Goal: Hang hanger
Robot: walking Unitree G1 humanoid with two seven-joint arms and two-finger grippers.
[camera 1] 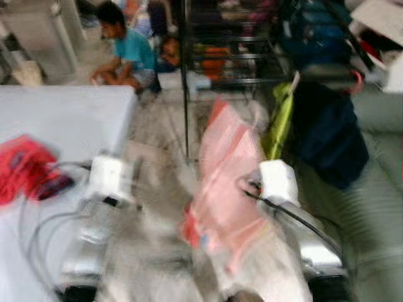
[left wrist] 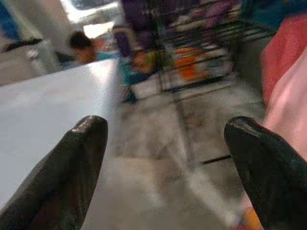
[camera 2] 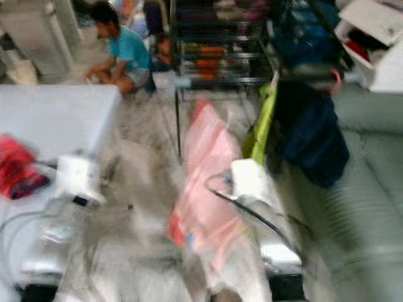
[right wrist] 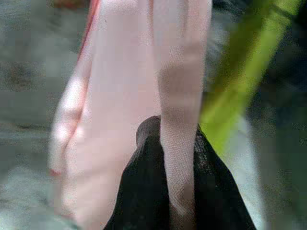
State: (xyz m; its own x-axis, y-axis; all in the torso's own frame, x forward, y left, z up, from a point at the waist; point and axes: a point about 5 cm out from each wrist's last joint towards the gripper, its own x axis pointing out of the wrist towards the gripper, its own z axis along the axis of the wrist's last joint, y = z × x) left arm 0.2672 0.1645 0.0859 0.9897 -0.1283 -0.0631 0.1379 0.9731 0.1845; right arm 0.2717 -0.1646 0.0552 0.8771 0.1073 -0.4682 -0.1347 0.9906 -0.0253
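Garment: pink garment (camera 1: 223,182), pale pink with a darker red-pink edge, hangs in loose vertical folds in front of the robot, between its two arms and nearer the right one. Head views are motion-blurred; no hanger can be made out on it.
Right gripper (right wrist: 168,191): closed on a fold of the pink fabric, which runs up between the two black fingers in the right wrist view. Judged reason: holding it high lets the cloth hang free of the floor.
Left gripper (left wrist: 165,163): fingers spread wide, nothing between them, pointed over the floor beside the grey table (camera 1: 69,119).
Rack: black wire rack (camera 1: 233,56) stands ahead, past the garment; judged to be the likely hanging place.
Nearby: green cloth (camera 1: 279,123) and dark blue cloth (camera 1: 327,135) hang just right of the pink one, over a grey-green sofa (camera 1: 378,189).
Table: red item (camera 1: 25,167) lies on it.
Background: a person (camera 1: 126,53) crouches on the floor.
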